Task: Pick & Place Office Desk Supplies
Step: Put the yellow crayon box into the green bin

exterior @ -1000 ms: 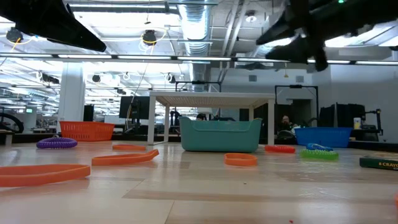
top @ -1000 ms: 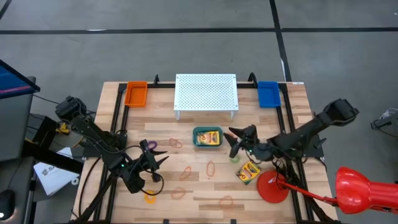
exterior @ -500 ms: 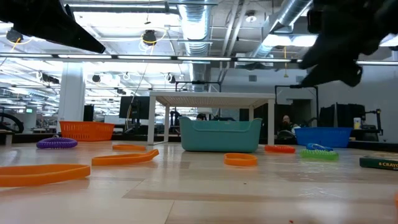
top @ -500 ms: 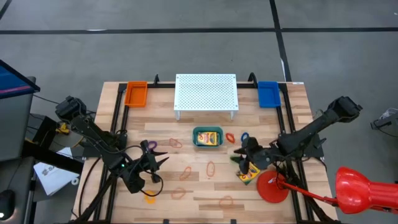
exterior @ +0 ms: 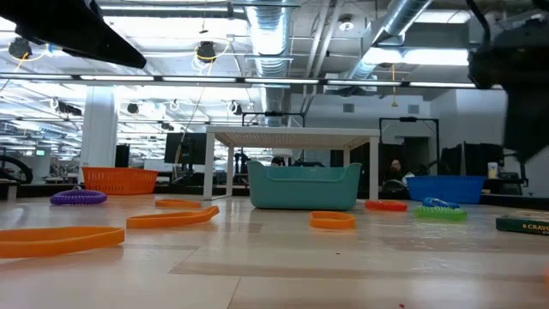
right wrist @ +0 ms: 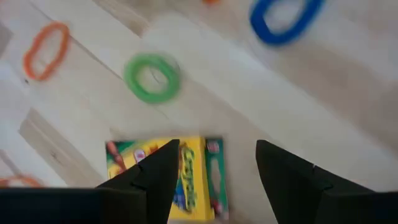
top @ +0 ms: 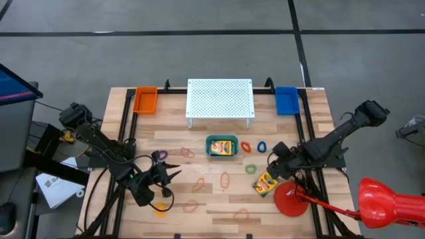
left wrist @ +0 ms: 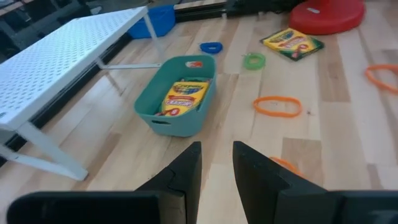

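A teal bin (top: 222,147) in the middle of the table holds one yellow-and-green crayon box (left wrist: 184,97). A second crayon box (top: 265,184) lies flat on the wood to the right. My right gripper (top: 272,167) hangs open above it, pointing down; in the right wrist view its fingers (right wrist: 214,155) stand apart over the box's (right wrist: 168,171) far end, touching nothing. Rubber bands lie loose: green (top: 250,169), blue (top: 261,146), red (top: 246,147), purple (top: 159,156) and several orange ones (top: 225,179). My left gripper (top: 165,174) waits at the left, narrowly open (left wrist: 216,168) and empty.
A white perforated stand (top: 220,98) stands at the back, with an orange tray (top: 145,99) to its left and a blue tray (top: 286,99) to its right. A red round disc (top: 291,199) lies just right of the loose crayon box.
My right gripper has drawn back from beside the teal bin toward the table's right and near edge. It has tipped from nearly level to pointing steeply down, and now hangs over the loose crayon box.
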`<action>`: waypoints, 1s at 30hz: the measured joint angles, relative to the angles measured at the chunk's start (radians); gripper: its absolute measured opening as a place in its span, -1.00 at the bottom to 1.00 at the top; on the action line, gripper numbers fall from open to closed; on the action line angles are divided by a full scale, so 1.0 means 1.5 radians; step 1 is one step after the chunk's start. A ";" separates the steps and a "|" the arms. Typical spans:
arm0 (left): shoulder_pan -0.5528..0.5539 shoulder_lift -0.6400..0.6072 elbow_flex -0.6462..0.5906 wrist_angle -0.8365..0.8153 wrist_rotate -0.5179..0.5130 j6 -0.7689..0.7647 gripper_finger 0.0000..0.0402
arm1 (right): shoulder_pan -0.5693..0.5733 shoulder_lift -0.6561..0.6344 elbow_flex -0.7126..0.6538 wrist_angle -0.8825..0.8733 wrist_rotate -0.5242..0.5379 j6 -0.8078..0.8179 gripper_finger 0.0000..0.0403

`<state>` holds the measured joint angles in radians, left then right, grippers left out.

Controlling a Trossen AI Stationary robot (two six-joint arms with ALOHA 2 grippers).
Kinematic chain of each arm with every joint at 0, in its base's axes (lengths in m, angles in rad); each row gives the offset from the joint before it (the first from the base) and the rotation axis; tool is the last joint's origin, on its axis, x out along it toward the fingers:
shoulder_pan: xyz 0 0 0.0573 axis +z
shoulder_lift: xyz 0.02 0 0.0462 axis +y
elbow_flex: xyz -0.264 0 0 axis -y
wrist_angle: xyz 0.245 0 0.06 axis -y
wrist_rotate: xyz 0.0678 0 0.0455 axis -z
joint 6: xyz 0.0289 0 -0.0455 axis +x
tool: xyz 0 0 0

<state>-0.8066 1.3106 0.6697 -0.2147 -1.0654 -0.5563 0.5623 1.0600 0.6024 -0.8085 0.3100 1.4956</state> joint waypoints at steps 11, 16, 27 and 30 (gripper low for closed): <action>0.000 0.000 0.000 0.050 0.006 0.058 -0.57 | 0.023 0.017 -0.025 -0.024 -0.151 0.128 0.03; 0.000 0.000 0.000 0.050 0.006 0.059 -0.57 | -0.013 0.059 -0.025 0.001 -0.177 0.078 0.03; 0.000 0.000 0.000 0.050 0.017 0.059 -0.57 | -0.101 0.113 -0.064 0.093 -0.249 -0.064 0.03; 0.000 0.000 0.000 0.049 0.017 0.059 -0.57 | -0.108 0.097 -0.103 0.153 -0.270 -0.070 0.03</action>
<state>-0.8066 1.3106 0.6697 -0.1405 -1.0393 -0.4675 0.3996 1.2054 0.4482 -0.5793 -0.0956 1.3903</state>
